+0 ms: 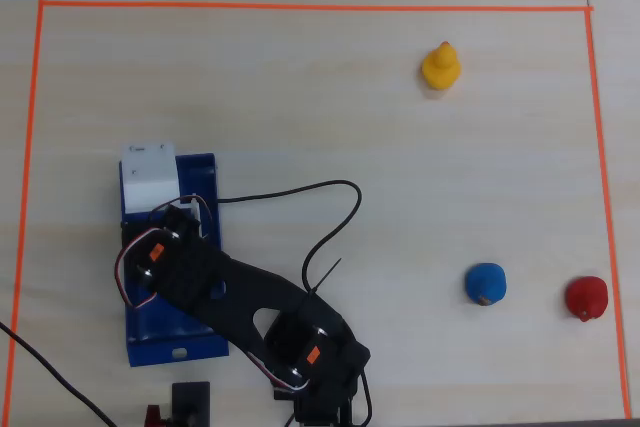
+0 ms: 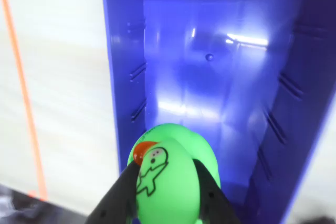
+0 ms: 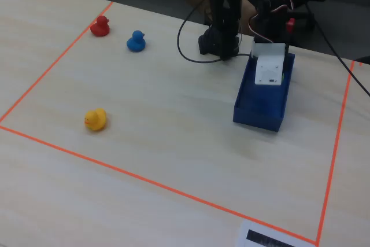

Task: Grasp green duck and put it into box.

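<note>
In the wrist view my gripper (image 2: 167, 184) is shut on the green duck (image 2: 170, 177), a lime-green toy with a reddish beak and a black drawn mark. One black finger (image 2: 122, 195) presses each side. The duck hangs just above the glossy floor inside the deep-blue box (image 2: 123, 66), near its left wall. In the overhead view the arm (image 1: 230, 297) reaches over the box (image 1: 175, 345) and its black gripper hides the duck. In the fixed view the box (image 3: 260, 111) lies right of centre with the gripper's white block (image 3: 270, 69) over its far end.
A yellow duck (image 1: 441, 66), a blue duck (image 1: 486, 283) and a red duck (image 1: 586, 297) stand apart from the box on the wooden table. Orange tape (image 1: 300, 7) frames the work area. A black cable (image 1: 335, 209) loops beside the arm base.
</note>
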